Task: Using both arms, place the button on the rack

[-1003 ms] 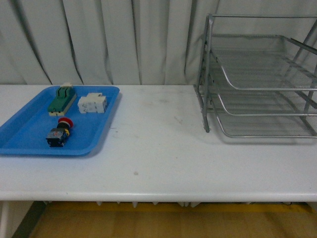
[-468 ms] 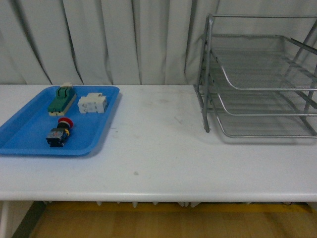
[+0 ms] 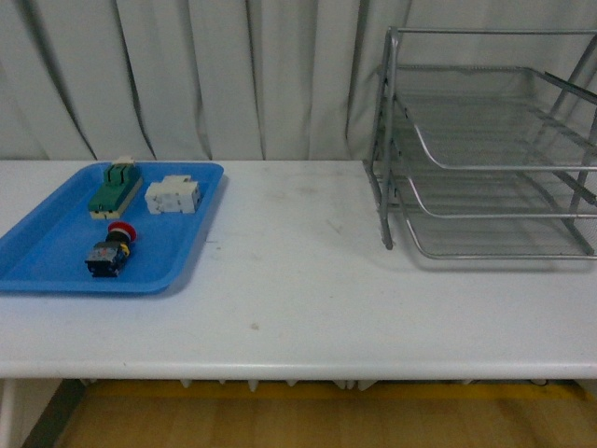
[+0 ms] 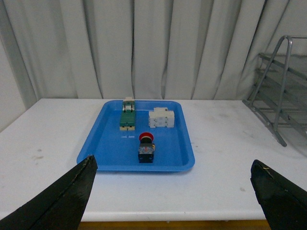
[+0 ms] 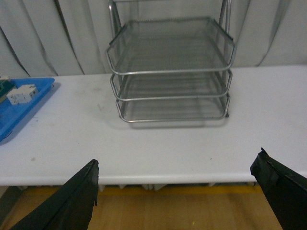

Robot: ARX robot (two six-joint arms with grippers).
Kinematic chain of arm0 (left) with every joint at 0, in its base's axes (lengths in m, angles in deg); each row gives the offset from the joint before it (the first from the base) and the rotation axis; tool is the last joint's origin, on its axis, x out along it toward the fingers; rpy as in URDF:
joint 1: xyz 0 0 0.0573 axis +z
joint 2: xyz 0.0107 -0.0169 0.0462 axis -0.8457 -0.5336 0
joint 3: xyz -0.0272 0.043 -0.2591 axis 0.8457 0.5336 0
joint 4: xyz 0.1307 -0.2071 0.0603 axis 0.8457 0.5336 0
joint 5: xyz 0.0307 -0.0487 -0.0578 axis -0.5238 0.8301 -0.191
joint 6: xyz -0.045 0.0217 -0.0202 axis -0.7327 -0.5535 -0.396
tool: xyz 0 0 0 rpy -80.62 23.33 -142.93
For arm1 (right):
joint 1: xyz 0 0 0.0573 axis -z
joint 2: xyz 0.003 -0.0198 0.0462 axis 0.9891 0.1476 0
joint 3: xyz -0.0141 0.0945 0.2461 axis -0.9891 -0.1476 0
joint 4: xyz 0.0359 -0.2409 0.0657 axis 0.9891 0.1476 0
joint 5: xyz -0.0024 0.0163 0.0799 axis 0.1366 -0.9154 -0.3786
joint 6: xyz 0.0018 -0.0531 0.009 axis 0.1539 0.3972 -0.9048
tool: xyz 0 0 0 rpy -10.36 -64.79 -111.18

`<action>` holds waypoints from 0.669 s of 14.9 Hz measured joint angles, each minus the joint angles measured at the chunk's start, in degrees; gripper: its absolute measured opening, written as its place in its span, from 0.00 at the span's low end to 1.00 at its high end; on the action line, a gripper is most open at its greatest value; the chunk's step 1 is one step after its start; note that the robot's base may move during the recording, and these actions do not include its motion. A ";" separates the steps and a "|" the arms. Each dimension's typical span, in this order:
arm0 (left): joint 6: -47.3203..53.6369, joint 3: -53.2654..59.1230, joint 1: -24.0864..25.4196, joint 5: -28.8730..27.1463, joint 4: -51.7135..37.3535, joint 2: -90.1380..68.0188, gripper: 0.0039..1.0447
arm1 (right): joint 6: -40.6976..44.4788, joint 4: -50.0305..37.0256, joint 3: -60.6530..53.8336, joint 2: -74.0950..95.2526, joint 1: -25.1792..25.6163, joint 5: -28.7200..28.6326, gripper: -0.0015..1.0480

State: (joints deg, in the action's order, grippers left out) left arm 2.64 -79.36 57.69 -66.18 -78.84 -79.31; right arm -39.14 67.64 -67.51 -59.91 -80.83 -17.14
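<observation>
Left claw (image 4: 172, 164): here on the near side, jaws spread wide, nothing between them; its dark fingertips (image 4: 72, 196) frame the tray in the left wrist view

Right claw (image 5: 177, 160): also wide open and gripping nothing; in the right wrist view it faces the rack head-on from off the table's front edge

Table (image 3: 298, 280): white top, a few small marks on it; it carries the tray on the left and the rack on the right

Blue tray (image 3: 37, 252): flat plastic, lying near the table's left end

Button (image 3: 110, 250): there it is, lying on its side in the front part of the tray; dark body nearer us, red cap pointing away toward the curtain; well apart from the rack

Green-and-cream switch block (image 3: 116, 187): further back in the tray, by its far rim

White block (image 3: 173, 195): just beside the green one, on its right, apart from the button

Rack (image 3: 485, 168): silver wire mesh, three stacked trays in a tubular frame, standing toward the back right of the table

Curtain (image 3: 187, 75): pale folds hanging behind everything
</observation>
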 joint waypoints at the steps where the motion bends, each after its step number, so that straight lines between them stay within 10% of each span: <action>1: 0.00 0.00 0.00 -0.04 0.00 0.00 0.94 | -3.76 -7.30 0.90 9.68 0.13 -1.36 0.94; 5: 0.00 0.00 0.00 -0.04 0.00 0.00 0.94 | -29.64 -45.53 9.03 53.09 1.36 -5.66 0.94; 10: 0.00 0.00 0.00 -0.02 0.00 0.00 0.94 | -49.81 -63.23 20.90 86.60 1.22 -6.67 0.94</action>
State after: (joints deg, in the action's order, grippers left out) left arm 2.64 -79.36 57.69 -66.20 -78.84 -79.31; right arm -88.95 4.41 -46.61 26.69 -79.60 -23.81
